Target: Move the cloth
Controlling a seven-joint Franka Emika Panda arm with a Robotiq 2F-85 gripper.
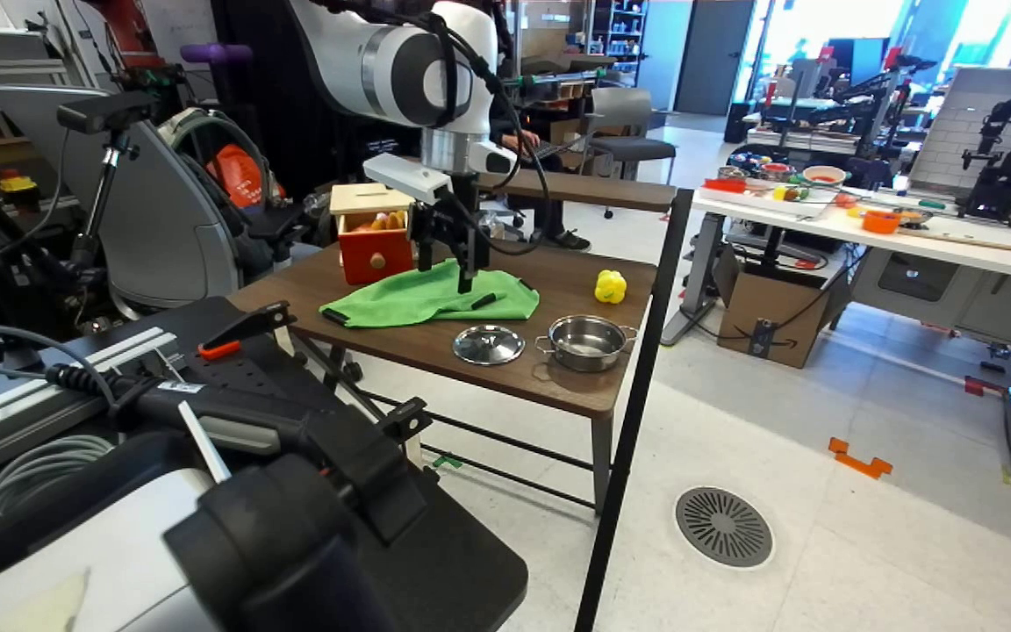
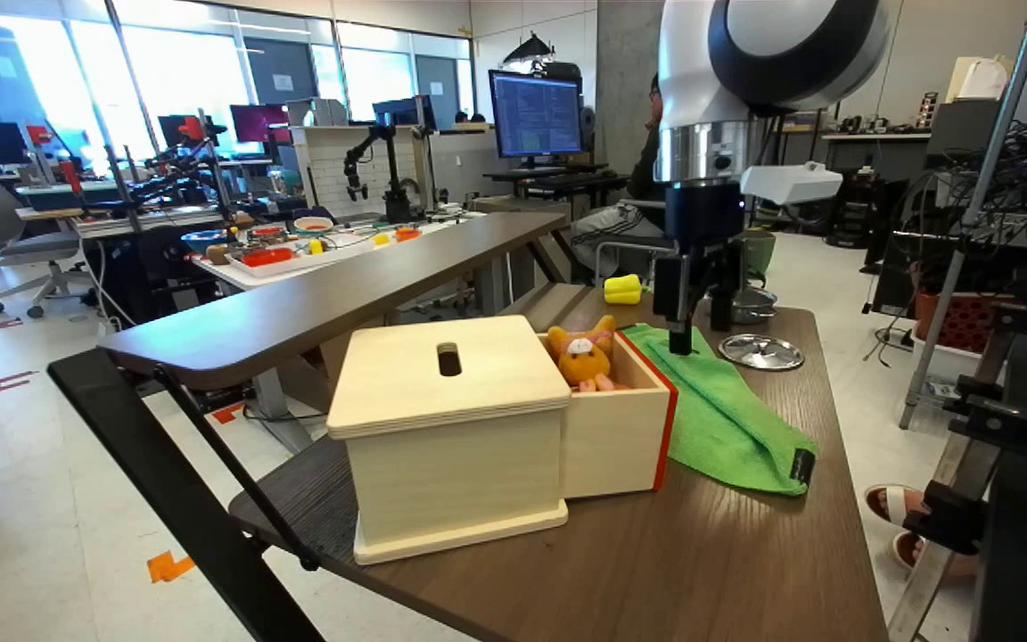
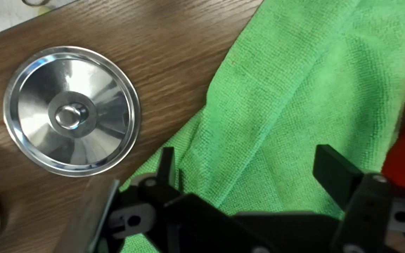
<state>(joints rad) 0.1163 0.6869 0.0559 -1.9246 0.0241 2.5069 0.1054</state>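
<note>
The green cloth (image 1: 391, 300) lies crumpled, with a long fold, on the brown table in both exterior views (image 2: 727, 437). It has dark tags at its corners. In the wrist view the cloth (image 3: 304, 98) runs from upper right to lower left under the jaws. My gripper (image 1: 445, 274) points down over the cloth, and it also shows in an exterior view (image 2: 701, 337). In the wrist view the fingers of the gripper (image 3: 246, 151) are wide apart, with the cloth beneath and nothing gripped. I cannot tell whether the fingertips touch the cloth.
A wooden box (image 2: 451, 446) with a red-fronted open drawer (image 1: 376, 256) holding an orange plush toy (image 2: 585, 357) stands beside the cloth. A metal lid (image 3: 70, 140), a metal pot (image 1: 587, 344) and a yellow pepper (image 1: 611, 287) are on the table. A raised shelf (image 2: 371, 276) runs along one side.
</note>
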